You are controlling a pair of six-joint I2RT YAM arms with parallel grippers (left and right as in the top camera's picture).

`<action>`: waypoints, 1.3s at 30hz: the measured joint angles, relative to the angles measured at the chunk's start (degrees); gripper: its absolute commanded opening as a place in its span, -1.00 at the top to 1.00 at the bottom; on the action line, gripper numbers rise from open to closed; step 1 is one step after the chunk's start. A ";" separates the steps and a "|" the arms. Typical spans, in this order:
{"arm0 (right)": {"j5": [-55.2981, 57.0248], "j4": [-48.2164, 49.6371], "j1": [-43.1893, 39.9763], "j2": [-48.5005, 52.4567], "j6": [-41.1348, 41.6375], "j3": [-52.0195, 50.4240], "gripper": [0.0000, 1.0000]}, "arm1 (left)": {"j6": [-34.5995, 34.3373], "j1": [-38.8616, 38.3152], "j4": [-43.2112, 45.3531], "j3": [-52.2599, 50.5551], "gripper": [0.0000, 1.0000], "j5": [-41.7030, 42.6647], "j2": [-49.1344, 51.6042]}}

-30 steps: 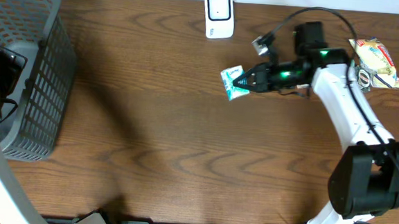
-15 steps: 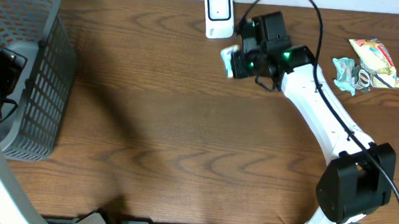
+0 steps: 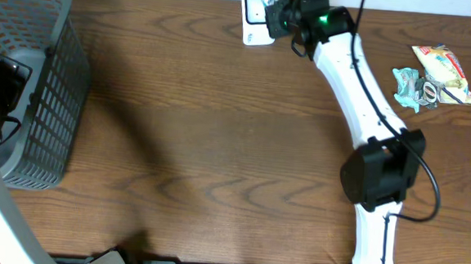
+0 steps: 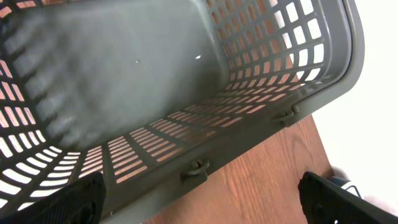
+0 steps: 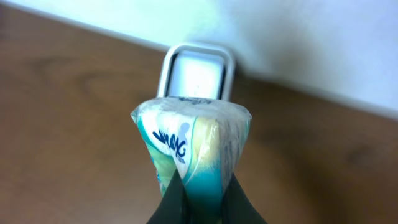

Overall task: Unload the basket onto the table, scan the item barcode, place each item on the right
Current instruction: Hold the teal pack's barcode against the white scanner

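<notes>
Currently, the right gripper (image 5: 203,200) is pinched on the lower end of a small packet (image 5: 194,146). Its two dark fingers (image 5: 169,202) press the wrapper from either side. The packet is white, green and teal with blue lettering, and it is held clear of the table (image 3: 218,147).

In the overhead view the right arm reaches to the 12 o'clock edge of the table. There the gripper sits just beside the white scanner (image 3: 255,27), on its 3 o'clock side. In the right wrist view the scanner (image 5: 198,73) stands directly behind the packet at 12 o'clock, with its pale window facing the camera. The packet's upper edge overlaps the scanner's lower rim. Whether the two are touching cannot be told.

The left gripper (image 4: 211,205) is spread wide, with one dark fingertip in each lower corner of the left wrist view and nothing between them. It hangs over the open top of a grey slotted basket (image 4: 205,124). The basket (image 3: 55,72) stands at the 9 o'clock edge of the table.

Near the 2 o'clock corner, a yellow bag (image 3: 444,69) lies next to a teal wrapper (image 3: 405,83), well apart from the scanner.
</notes>
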 measured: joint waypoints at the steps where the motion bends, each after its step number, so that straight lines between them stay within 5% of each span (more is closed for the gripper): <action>1: 1.81 2.36 0.09 1.07 -1.66 0.13 0.98 | 0.00 0.00 0.00 0.00 -0.95 -0.02 0.00; 11: 9.22 22.75 1.75 9.16 -22.71 0.81 0.98 | 0.00 0.00 0.00 0.00 -0.95 -0.02 0.00; 24: 14.88 27.76 3.82 15.30 -48.59 0.81 0.98 | 0.00 0.00 0.00 0.00 -0.95 0.00 0.00; 39: 16.70 26.21 3.87 15.30 -53.57 0.83 0.98 | 0.00 0.00 0.00 0.00 -0.96 0.00 0.00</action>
